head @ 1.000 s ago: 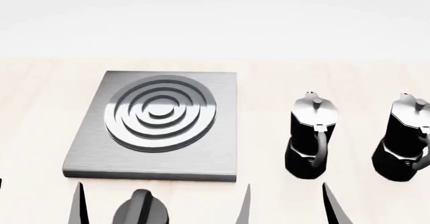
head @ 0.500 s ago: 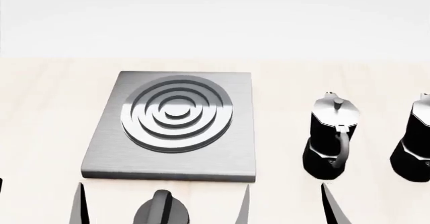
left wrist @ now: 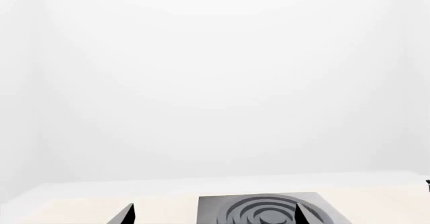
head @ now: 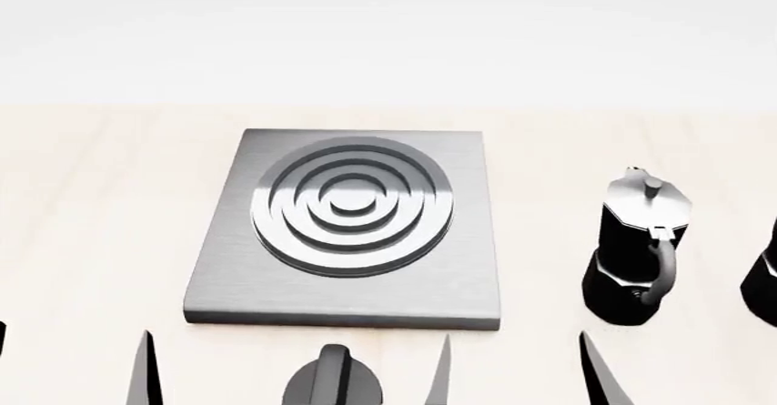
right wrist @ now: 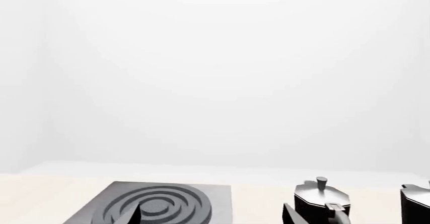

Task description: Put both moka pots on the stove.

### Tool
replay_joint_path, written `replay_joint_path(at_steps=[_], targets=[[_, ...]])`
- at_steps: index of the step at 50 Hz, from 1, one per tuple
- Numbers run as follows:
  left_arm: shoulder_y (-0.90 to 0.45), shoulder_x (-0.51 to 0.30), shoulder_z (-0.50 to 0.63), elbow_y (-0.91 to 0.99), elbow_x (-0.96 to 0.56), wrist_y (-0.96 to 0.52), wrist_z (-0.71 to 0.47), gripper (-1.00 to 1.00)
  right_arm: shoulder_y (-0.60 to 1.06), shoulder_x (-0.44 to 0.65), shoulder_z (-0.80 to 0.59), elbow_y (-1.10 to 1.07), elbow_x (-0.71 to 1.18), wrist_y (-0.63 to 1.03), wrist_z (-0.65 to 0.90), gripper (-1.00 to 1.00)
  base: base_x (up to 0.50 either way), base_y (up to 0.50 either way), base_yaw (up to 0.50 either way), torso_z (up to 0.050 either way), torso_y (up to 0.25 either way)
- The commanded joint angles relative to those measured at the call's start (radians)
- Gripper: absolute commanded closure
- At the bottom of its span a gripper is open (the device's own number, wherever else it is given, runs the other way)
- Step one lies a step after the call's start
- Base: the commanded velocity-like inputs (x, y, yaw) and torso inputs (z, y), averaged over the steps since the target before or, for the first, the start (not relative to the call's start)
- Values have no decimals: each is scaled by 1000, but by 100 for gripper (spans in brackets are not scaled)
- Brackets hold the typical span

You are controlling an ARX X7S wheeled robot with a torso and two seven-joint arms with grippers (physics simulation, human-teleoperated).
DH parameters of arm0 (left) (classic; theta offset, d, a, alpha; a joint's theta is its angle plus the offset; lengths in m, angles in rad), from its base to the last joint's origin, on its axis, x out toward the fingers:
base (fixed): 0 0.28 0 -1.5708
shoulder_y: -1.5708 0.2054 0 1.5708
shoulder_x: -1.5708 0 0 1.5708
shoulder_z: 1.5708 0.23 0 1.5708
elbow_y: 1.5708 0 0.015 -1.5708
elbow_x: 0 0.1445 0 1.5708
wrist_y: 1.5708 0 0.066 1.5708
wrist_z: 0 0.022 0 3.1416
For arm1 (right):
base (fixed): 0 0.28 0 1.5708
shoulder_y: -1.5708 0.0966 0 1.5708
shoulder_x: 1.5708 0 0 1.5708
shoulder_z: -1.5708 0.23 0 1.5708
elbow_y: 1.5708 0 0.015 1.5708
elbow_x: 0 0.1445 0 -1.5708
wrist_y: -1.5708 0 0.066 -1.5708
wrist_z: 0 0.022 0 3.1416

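A pale wood-toned surface [head: 97, 223] runs back to a plain white wall [head: 388, 32]. The stove [head: 352, 227] lies flat on it, nothing on its burner. Right of the stove, well apart, stands one moka pot [head: 638, 250]; the second moka pot [head: 765, 287] stands further right, cut off. Nearside of the stove, the left tool [head: 291, 369] and right tool [head: 516, 369] both gape wide, empty.

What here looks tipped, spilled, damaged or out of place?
Nothing stands out. The brushed-grey square stove lies flat, its burner bare, and the glossy black faceted moka pot stands upright beside it on the pale wooden table.
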Motion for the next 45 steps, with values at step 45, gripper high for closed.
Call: replay_joint_path(at_steps=[45], targets=[[-9, -25, -1, 4, -43, 1, -19, -100, 736, 143, 178, 311, 280, 711, -82, -100, 0, 0, 0, 0, 0]])
